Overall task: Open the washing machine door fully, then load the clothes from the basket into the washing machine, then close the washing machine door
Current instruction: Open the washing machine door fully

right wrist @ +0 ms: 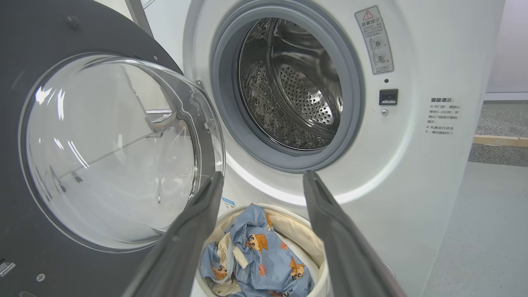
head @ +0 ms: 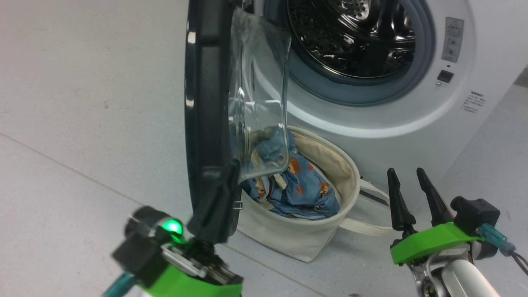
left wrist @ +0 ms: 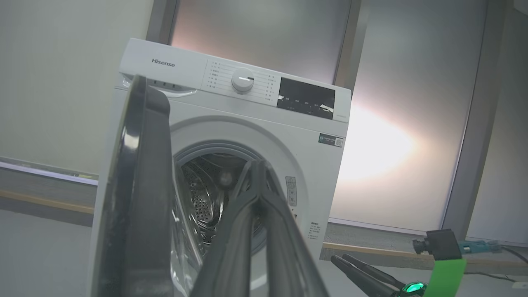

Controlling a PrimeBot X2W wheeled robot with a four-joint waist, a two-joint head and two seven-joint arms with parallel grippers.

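The washing machine [head: 474, 62] stands with its steel drum [right wrist: 288, 82] exposed. The washing machine door [head: 206, 95] is swung out and seen edge-on, its glass bowl [head: 260, 90] bulging over the basket [head: 288, 235]. The cream basket sits on the floor below the opening, holding the blue bear-print clothes [head: 305, 185]. My left gripper [head: 231, 169] is shut with nothing between its fingers, and they lie against the inner side of the door's lower rim. My right gripper [head: 405, 173] hovers open to the right of the basket; in the right wrist view the right gripper [right wrist: 264, 175] points at the machine front just below the drum opening.
Grey floor [head: 82, 123] spreads to the left of the door. A basket loop handle [head: 367, 227] lies on the floor toward my right gripper. Behind the machine are frosted wall panels [left wrist: 412, 82] and a low wooden strip [left wrist: 371, 251].
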